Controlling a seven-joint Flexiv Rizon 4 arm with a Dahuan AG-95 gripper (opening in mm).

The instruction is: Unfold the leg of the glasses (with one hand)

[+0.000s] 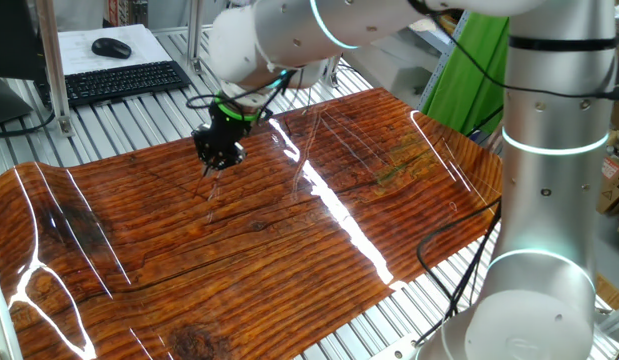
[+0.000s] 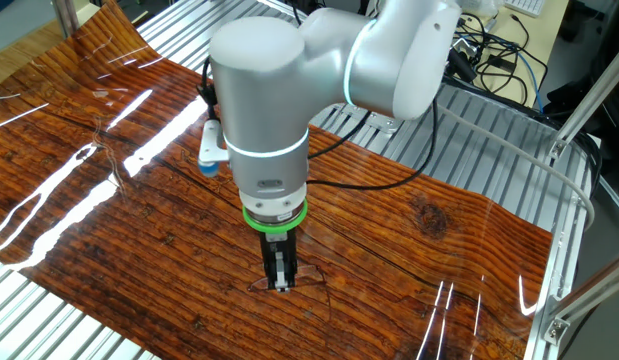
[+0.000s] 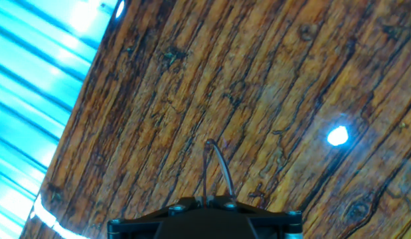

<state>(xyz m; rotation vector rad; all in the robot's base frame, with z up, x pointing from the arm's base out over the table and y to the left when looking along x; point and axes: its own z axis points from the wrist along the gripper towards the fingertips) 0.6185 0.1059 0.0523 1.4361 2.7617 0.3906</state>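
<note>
1. Gripper (image 2: 280, 283): my fingers point straight down, tips just above the wood-grain sheet (image 2: 409, 250); the jaws stand nearly together, with only a narrow gap showing in the other fixed view
2. Held item: the hand view shows a thin dark wire loop (image 3: 215, 166) rising from between my fingers; I judge it part of the glasses (image 2: 274, 283), probably the leg, but I cannot tell whether I truly pinch it or merely touch it
3. Location of the glasses: on the sheet right under my fingertips, faint wire outlines to either side of them; too thin to say which way the frame lies
4. Risk, slip: so fine a wire could slide out of my pads if the grip is light, and the leg would stay folded
5. Risk, drag: with nothing pinning the frame, pulling on the leg may tow the whole pair across the glossy sheet instead of turning the hinge
6. Risk, bend: too hard a squeeze or a pull off the hinge line could deform the wire
7. Surroundings: keyboard (image 1: 119, 80) and mouse (image 1: 111, 47) close together at the far edge; black cables (image 2: 489, 55) beyond the sheet; nothing stands near my fingers
</note>
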